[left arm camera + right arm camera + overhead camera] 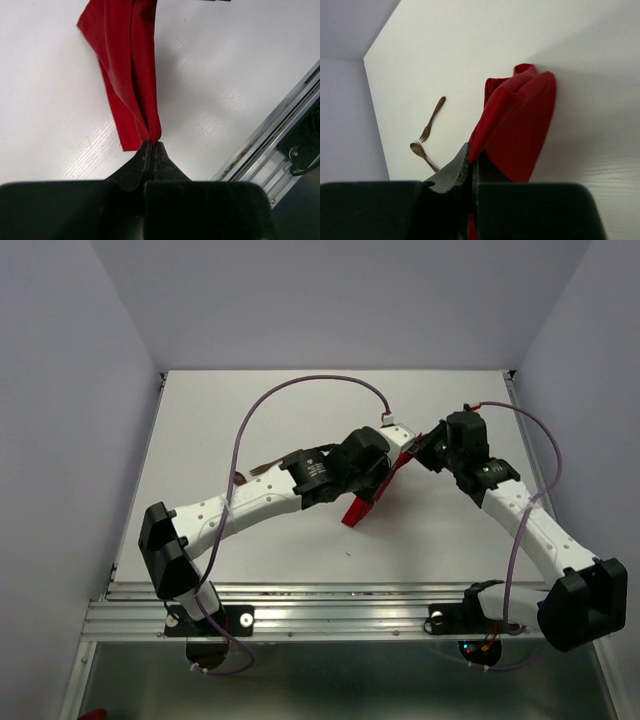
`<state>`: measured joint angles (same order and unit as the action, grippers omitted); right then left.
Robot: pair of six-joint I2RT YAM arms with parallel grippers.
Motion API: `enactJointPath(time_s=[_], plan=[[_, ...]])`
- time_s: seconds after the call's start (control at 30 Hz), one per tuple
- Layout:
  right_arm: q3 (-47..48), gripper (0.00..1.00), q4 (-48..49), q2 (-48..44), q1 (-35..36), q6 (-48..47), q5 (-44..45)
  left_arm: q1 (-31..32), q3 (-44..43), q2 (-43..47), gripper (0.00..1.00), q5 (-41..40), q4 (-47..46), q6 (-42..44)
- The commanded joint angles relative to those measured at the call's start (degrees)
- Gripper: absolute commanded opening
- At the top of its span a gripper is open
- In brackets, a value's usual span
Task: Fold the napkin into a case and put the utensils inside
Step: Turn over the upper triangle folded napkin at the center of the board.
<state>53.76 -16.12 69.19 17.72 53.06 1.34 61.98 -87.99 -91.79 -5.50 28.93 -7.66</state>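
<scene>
Two robot arms meet over the middle of a white surface [450,540], each gripping the same bright red napkin [365,502]; the left tool [151,145] has its dark fingers pressed together on one end of the cloth, which runs away from the tips in long lengthwise folds [127,60]; the right tool [471,152] is likewise clamped on the napkin, whose gathered layers bulge up and to the right of its fingertips in a rounded hump [520,125] that casts a soft shadow on the surface; from above, the cloth shows as a narrow red strip slanting between the two wrists, its lower end pointing toward the near edge; whether that end touches the surface cannot be told; the napkin is bunched rather than flat, and no tidy pouch is formed; the utensils lie apart from the cloth, well to the left in the right wrist view, both on bare surface: a slim brown fork [432,120] with its tines toward the camera, and just below it a spoon [422,155] whose handle disappears behind the tool's finger; a ribbed aluminium rail [265,145] borders the near edge of the surface in the left wrist view.
</scene>
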Motion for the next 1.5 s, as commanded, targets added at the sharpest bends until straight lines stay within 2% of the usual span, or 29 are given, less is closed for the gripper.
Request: enactJointPath(time_s=[0.0, 0.2, 0.4, 0.6, 0.73, 0.93, 1.07, 1.17, 1.2, 1.3, 1.33, 1.47], plan=[[4.86, 0.01, -5.85, -3.79, 0.13, -2.61, 6.38, -0.63, -5.52, 1.97, 0.00, -0.30, 2.88, 1.42], [7.76, 0.01, -11.91, -8.36, 0.13, -3.75, 11.03, -0.72, -10.10, 1.00, 0.00, -2.41, 5.70, -0.07], [8.29, 0.01, -20.96, -16.88, 0.13, -3.84, 16.58, 0.25, -11.94, 0.12, 0.00, 0.57, 5.61, -1.65], [7.15, 0.01, -30.98, -25.84, 0.13, -2.79, 20.36, 5.25, -12.82, -1.72, 0.00, 2.25, 4.47, -5.43], [9.25, 0.01, -39.66, -29.80, 0.13, -2.08, 22.73, 11.04, -16.24, -3.83, 0.00, 2.59, 5.87, -7.98], [14.79, 0.01, -49.70, -30.96, 0.13, -1.99, 24.58, 13.26, -20.29, -5.94, 0.00, 9.79, 6.06, -12.81], [18.04, 0.01, -53.40, -26.31, 0.13, -3.75, 24.85, 11.95, -18.99, -7.17, 0.00, 15.85, 3.69, -13.78], [18.84, 0.01, -51.04, -21.57, 0.13, -7.43, 24.76, 7.21, -12.67, -6.48, 0.00, 21.56, -0.61, -14.22], [18.75, 0.01, -49.98, -17.64, 0.13, -8.31, 24.85, 3.71, -10.30, -5.34, 0.00, 23.23, -4.63, -14.31], [18.31, 0.01, -41.30, -10.94, 0.13, -14.09, 22.83, -2.10, -1.95, -4.37, 0.00, 29.13, -9.23, -12.83], [19.53, 0.01, -39.10, -4.74, 0.13, -15.60, 21.69, -5.69, -0.36, -4.63, 0.00, 29.84, -10.81, -11.95], [25.24, 0.01, -29.60, 12.43, 0.13, -20.62, 17.38, -13.01, 6.76, -6.73, 0.00, 30.72, -13.01, -7.55]])
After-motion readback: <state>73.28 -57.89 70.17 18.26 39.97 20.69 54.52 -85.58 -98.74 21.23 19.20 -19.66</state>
